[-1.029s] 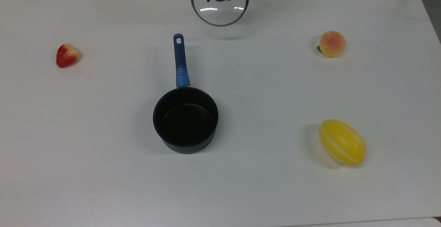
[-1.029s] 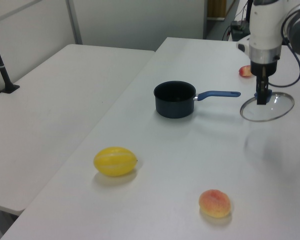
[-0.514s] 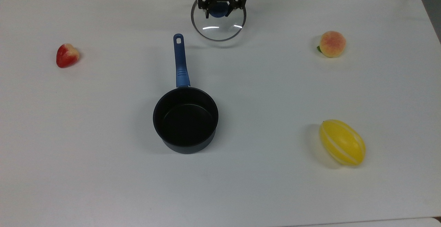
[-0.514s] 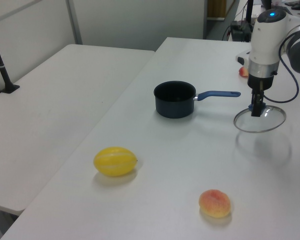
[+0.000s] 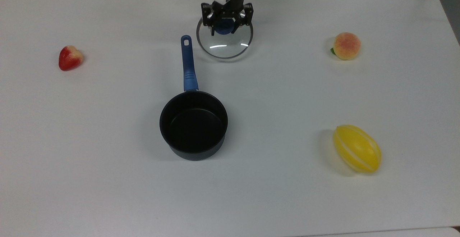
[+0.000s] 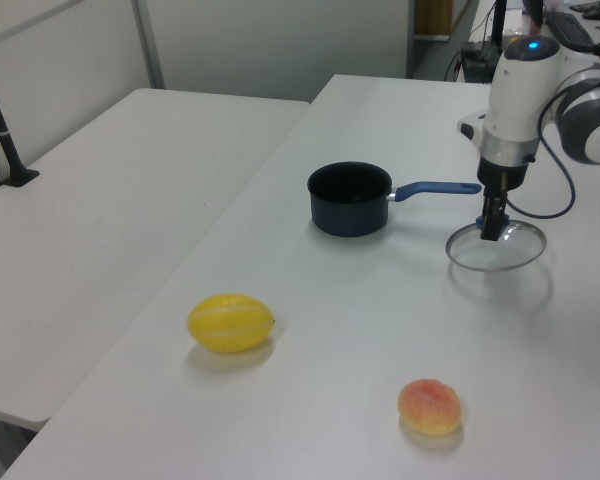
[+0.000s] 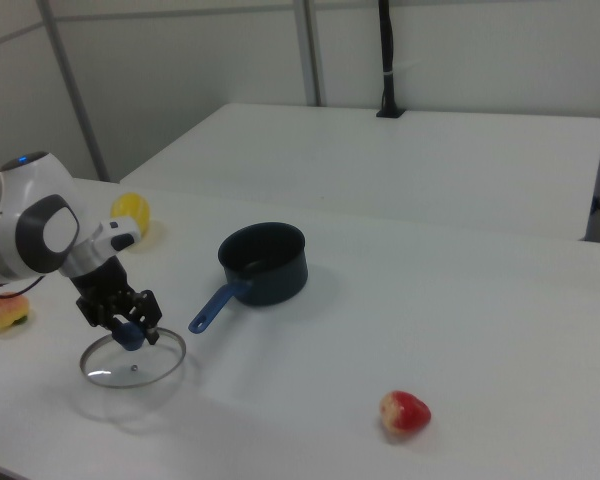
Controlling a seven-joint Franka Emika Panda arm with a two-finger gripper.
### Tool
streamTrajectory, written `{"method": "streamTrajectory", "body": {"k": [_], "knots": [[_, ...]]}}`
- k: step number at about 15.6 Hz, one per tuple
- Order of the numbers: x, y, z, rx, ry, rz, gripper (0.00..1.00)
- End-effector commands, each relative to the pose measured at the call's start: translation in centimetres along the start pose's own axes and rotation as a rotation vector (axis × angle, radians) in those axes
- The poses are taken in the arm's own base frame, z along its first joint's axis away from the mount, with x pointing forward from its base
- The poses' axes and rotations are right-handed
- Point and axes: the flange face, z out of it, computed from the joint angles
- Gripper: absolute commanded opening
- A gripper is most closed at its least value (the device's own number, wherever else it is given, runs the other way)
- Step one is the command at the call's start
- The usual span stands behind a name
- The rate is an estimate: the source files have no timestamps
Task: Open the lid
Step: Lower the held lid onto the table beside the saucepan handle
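One glass lid (image 5: 224, 42) – round, clear, steel-rimmed, blue knob (image 5: 224, 27)

A white table (image 5: 107, 179) carries three pieces of toy fruit, placed here relative to a yellow melon (image 5: 357, 148). In the top view, a peach (image 5: 346, 45) sits well above the yellow melon, nearly straight in line with it. A strawberry (image 5: 69, 57) lies far off to the top view's left of the yellow melon, toward the opposite end of the white table.
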Motion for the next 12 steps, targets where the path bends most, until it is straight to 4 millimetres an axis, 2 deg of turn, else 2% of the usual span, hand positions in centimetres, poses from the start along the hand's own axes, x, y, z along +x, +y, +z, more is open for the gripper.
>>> {"method": "streamTrajectory", "body": {"k": [1,6,10,12], "knots": [[0.6,1.4,1.5,-0.025,0.038,-0.031,0.00],[0.8,3.5,2.8,-0.056,0.040,-0.029,0.00],[0.8,3.4,4.0,-0.059,0.017,-0.030,0.01],[1.0,3.3,4.2,-0.058,0.014,-0.022,0.04]]}}
